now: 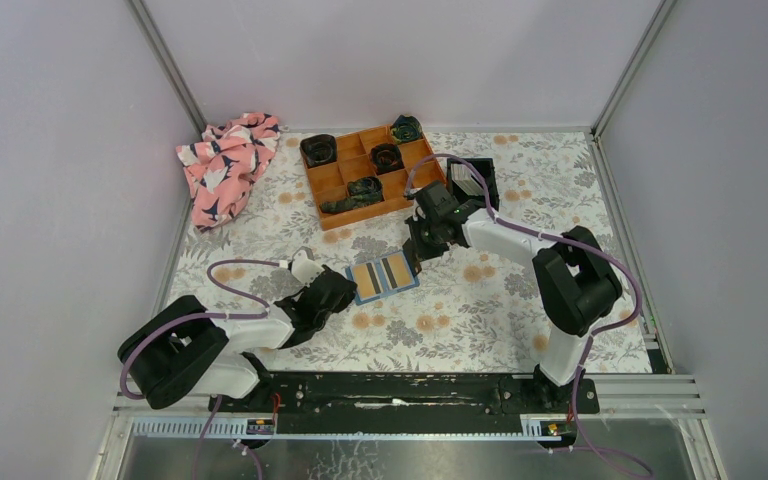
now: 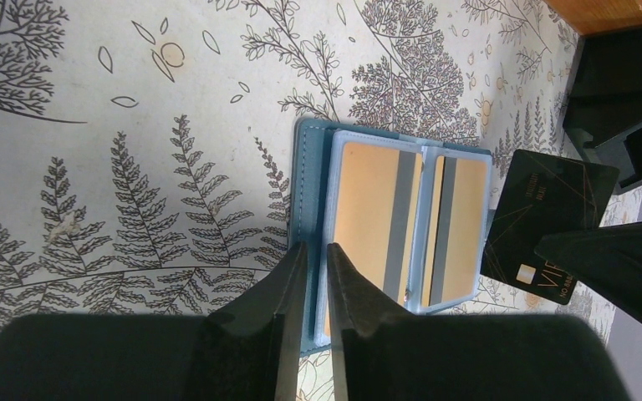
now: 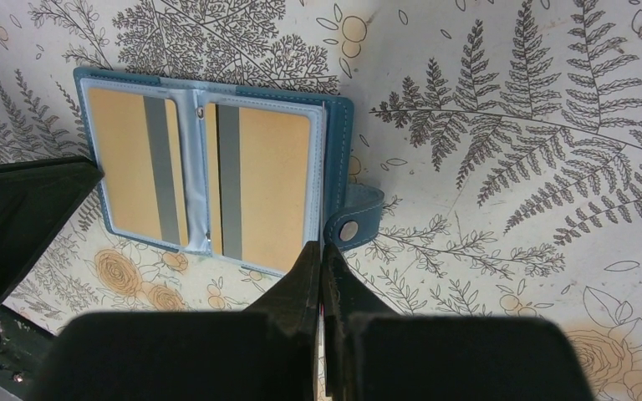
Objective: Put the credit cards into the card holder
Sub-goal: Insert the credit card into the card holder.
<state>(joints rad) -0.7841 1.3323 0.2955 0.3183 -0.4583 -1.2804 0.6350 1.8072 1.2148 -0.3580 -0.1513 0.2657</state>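
1. Clamped in the right gripper, jaws all but together: one dark credit card, hanging just right of the card holder, apparently not yet touching it.
2. Left gripper drawn down to a thin slit, tips low at the holder's left edge; pinching the cover or merely pressing on it, cannot tell.
3. Holder lying open and flat mid-table between both grippers, snap strap flung out to the right, both clear sleeves showing tan, grey-striped inserts.
4. Farther right and back, pale remaining credit cards standing in a black bin, just right of an orange tray.
5. Likely trouble from here:
   - Risk of snagging the card's edge on a sleeve lip, then buckling or twisting in the grip, if those sleeves are already full.
   - Risk of shoving the holder leftward, should the left hold prove only light.
   - Risk of fouling the strap when coming in from the right.
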